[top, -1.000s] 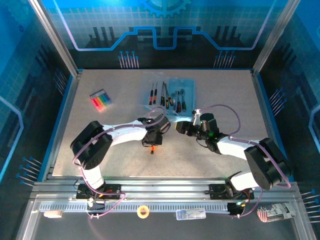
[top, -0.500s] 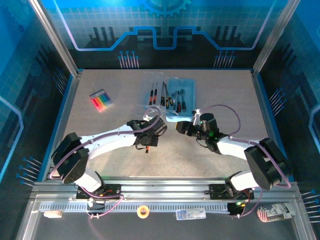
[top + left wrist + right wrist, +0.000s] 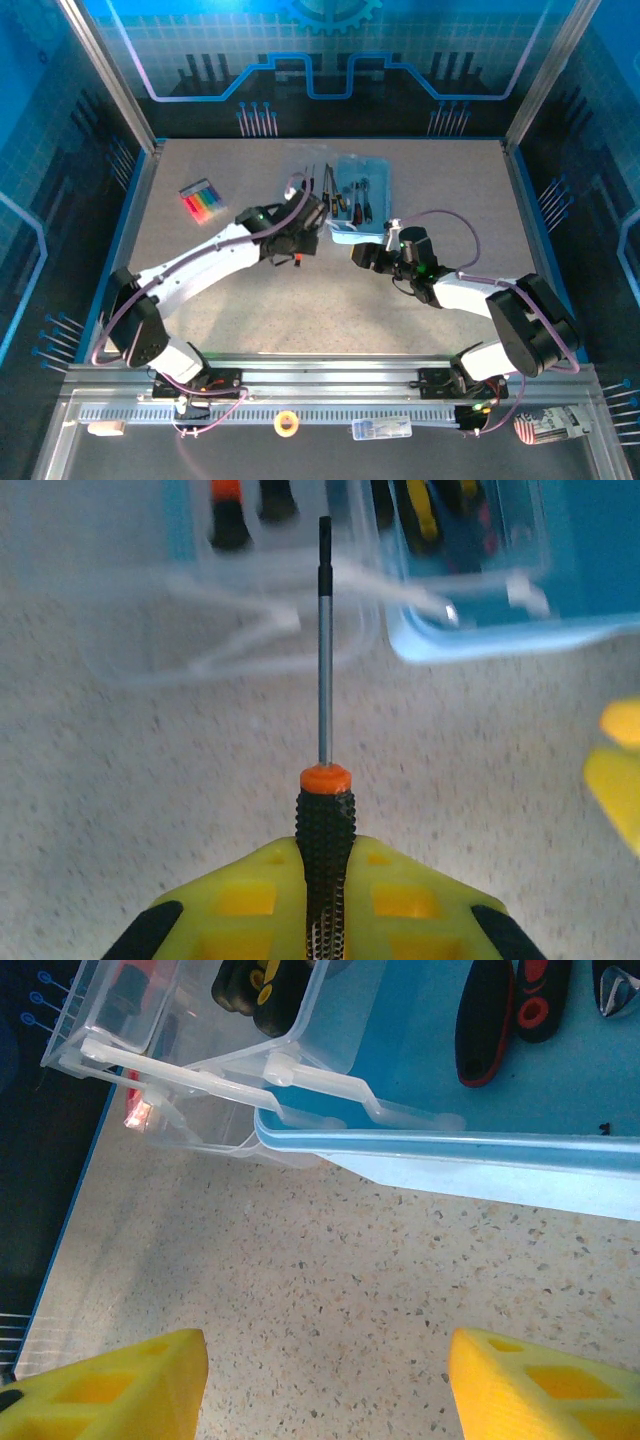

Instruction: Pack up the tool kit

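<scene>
Left arm (image 3: 195, 272): white shell links between black joints, with a thin purple cable (image 3: 291, 185) looped along its length.

Right arm (image 3: 465, 290): the same white links and black joints. A second purple lead (image 3: 445, 212) arches over it, and a small green light (image 3: 424, 268) glows near the wrist.

Left base (image 3: 200, 380) and right base (image 3: 450, 380): black blocks at the near edge of the table (image 3: 250, 330).

Left gripper (image 3: 322, 875): yellow moulded fingers (image 3: 235, 900) with square recesses and black corner pieces.

Right gripper (image 3: 327, 1360): yellow fingers (image 3: 110, 1385) with similar recessed pockets.
</scene>
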{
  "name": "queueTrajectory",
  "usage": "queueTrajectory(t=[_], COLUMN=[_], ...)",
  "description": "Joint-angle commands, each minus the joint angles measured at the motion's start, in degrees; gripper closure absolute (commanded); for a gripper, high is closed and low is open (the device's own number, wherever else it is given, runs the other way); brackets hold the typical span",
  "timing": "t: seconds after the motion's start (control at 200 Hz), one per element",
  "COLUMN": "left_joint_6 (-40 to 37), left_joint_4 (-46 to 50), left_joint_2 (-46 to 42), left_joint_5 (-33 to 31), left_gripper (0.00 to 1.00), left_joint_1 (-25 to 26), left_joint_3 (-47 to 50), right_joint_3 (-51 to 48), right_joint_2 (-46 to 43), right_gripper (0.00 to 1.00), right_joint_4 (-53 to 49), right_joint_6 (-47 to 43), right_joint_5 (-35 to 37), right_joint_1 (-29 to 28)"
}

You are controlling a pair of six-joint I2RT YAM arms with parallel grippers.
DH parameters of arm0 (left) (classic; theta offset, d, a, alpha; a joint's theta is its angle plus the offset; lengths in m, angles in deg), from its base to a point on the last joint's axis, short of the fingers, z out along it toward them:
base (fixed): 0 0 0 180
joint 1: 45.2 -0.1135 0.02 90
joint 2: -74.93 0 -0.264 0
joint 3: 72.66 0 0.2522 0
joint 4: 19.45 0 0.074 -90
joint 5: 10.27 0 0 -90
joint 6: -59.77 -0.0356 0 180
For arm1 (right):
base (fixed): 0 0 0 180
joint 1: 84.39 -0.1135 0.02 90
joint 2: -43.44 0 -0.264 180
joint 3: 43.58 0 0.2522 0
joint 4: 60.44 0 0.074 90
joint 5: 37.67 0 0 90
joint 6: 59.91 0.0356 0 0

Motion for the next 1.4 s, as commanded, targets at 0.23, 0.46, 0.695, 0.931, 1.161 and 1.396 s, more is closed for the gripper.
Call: queueTrajectory(t=[0.23,0.46,0.695,0.931,1.161,1.396], left_joint_6=[-10.87,-11.96,-11.08,-10.48,-10.09,-10.62], left_joint_4=[1.96,5.15,3.19,2.19,2.18,3.07], left_joint_2=[16.69,27.32,32.49,35.36,36.56,36.07], left_joint_5=[4.36,5.51,6.91,8.54,9.60,9.42], left_gripper=[0.89,0.90,0.91,0.91,0.87,0.72], left_joint_1=[-9.30,-11.38,-12.57,-12.91,-12.92,-13.02], left_joint_3=[-23.29,-36.88,-39.98,-41.54,-42.23,-42.76], right_joint_3=[0.99,0.90,0.81,0.90,1.00,1.24], right_joint_2=[-1.35,-2.34,-2.78,-2.70,-2.34,-1.73], right_gripper=[0.34,0.34,0.34,0.34,0.34,0.34], right_joint_4=[-1.79,-1.95,-2.28,-2.38,-2.27,-2.03], right_joint_6=[-1.93,-2.02,-2.03,-2.03,-1.95,-1.92], right_joint_5=[2.78,2.53,2.58,2.34,2.20,2.06], right_joint_1=[1.10,1.19,1.19,1.19,1.19,1.14])
